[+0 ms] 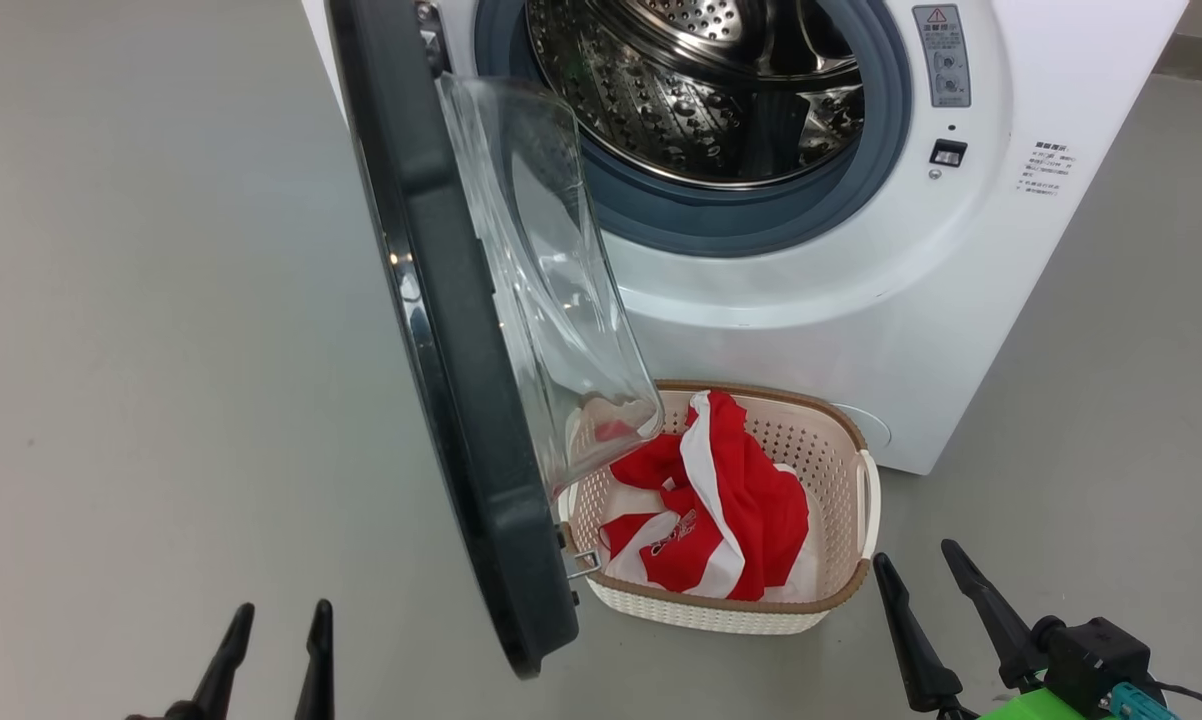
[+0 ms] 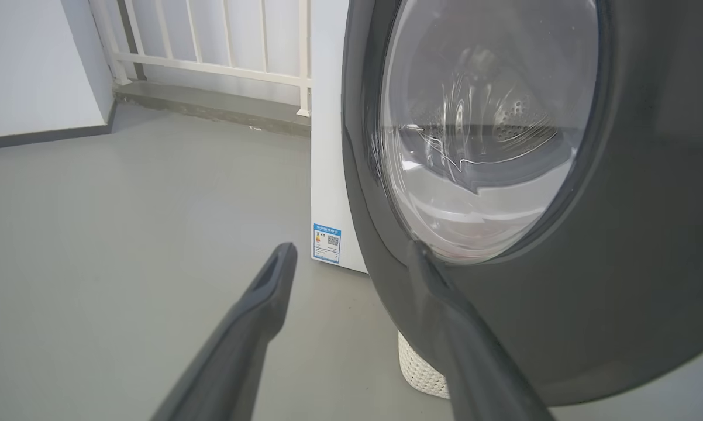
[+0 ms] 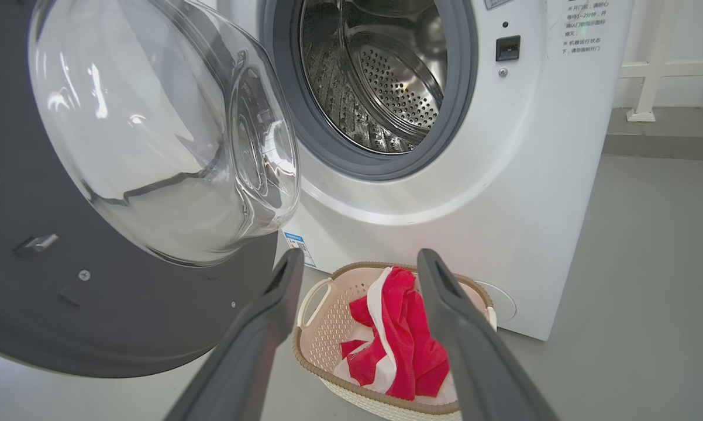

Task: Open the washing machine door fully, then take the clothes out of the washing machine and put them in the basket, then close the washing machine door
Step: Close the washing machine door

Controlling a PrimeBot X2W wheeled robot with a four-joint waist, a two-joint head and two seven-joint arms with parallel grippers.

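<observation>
The clothes lie in the basket, a red and white heap. The drum looks empty, as far as I can see into it. So I think the taking-out part is done and the last step is in hand: shutting the door.

The door stands wide open, swung out to the left of the washer. Its glass bowl hangs over the left end of the basket.

The left tool is spread wide and holds nothing. It is on the outer side of the door, low down and near the black rim. In the left wrist view one finger shows in front of the rim, but I cannot tell if it touches. The right tool is spread wide too, with nothing in it. It sits just right of the basket and points at the washer.

Next, I think the left tool needs to press on the outer face of the door and swing it round to the washer until it clicks shut. A flat, slow push should do it, since the rim is smooth and shiny and a finger could slip. The door has to pass over the basket, so it may brush the rim or the cloth that sticks up.

The basket stands on the floor, tight against the front of the washer, under the round hole. The floor is grey, smooth and bare. Behind the washer there is a white wall and a white railing on a low grey step. A small blue label is stuck on the washer's lower corner.
</observation>
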